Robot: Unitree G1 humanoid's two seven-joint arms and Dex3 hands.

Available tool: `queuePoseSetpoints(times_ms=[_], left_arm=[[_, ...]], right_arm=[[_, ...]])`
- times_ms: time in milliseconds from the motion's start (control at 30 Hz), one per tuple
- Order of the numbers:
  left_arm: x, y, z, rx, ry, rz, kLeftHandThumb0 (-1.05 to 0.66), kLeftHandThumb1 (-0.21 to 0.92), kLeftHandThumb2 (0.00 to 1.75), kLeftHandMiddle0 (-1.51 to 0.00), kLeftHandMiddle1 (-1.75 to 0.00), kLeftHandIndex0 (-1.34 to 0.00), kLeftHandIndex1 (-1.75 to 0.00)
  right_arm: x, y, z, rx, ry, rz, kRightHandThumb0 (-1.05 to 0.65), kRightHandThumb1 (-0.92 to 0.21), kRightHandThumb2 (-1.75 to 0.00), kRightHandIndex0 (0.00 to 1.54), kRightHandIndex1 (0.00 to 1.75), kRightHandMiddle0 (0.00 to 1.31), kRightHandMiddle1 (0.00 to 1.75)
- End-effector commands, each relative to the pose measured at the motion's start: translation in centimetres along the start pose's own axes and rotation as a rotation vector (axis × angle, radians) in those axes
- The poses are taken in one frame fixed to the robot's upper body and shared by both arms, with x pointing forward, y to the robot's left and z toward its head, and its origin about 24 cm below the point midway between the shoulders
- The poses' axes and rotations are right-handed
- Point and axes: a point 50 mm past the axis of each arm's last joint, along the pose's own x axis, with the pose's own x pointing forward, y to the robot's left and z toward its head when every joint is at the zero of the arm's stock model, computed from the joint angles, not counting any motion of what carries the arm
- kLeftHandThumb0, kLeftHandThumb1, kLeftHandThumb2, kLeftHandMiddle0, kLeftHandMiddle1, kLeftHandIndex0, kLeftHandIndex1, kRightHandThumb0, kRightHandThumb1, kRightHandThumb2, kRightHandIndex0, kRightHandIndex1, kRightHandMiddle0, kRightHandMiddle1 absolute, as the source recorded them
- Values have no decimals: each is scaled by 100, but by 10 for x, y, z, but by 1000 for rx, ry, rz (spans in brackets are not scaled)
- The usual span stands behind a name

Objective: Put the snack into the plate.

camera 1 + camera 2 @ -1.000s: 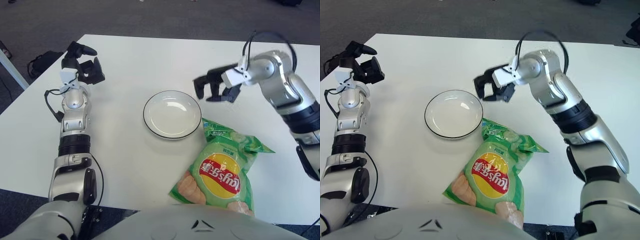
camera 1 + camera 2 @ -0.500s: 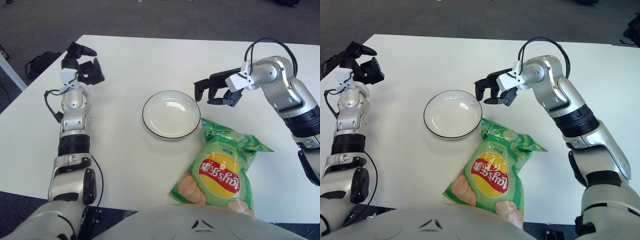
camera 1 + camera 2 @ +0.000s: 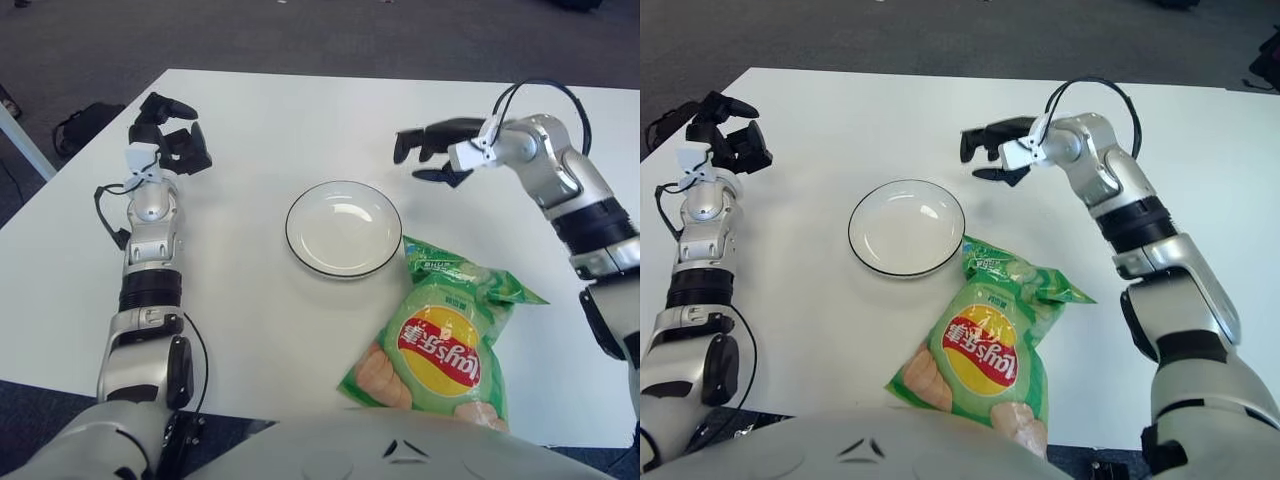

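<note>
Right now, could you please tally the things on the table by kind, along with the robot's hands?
Snack bag, green: 1
Plate, white with dark rim: 1
Hands: 2, left hand at the table's left, right hand above the table beyond the plate, both holding nothing
Total: 4

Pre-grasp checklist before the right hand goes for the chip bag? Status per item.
1. Plate holds nothing: ok.
2. Chip bag flat on the table, upper corner just right of the plate's rim: ok.
3. Right hand open, holding nothing: ok.
4. Right hand lined up over the bag: not ok; it shows beyond the plate's far right edge, well short of the bag.
5. Left hand out of the way, near the table's far left edge: ok.
6. Bag's near end free to grip: cannot tell; the robot's torso hides the bottom edge.
</note>
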Motion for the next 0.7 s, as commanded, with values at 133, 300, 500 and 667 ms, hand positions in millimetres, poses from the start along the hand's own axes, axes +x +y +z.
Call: queuePoseSetpoints(times_ms=[133, 300, 500, 667], left_arm=[[2, -16, 13, -11, -94, -51, -44, 46, 114, -115, -175, -50, -175], [1, -19, 13, 14, -113, -57, -44, 46, 113, -111, -175, -50, -175], [0, -23, 13, 23, -115, -58, -43, 47, 112, -101, -175, -49, -175], [-2, -27, 13, 28, -124, -66, -43, 48, 111, -96, -175, -49, -175]], right_arm=[[7, -10, -13, 92, 80, -182, -59, -92, -111, 19, 71, 0, 99], [11, -8, -19, 137, 121, -217, -59, -92, -112, 17, 67, 0, 102], [13, -9, -23, 188, 150, -248, -62, -92, -112, 18, 64, 0, 103], [15, -10, -25, 243, 165, -250, -63, -92, -109, 21, 65, 0, 102]])
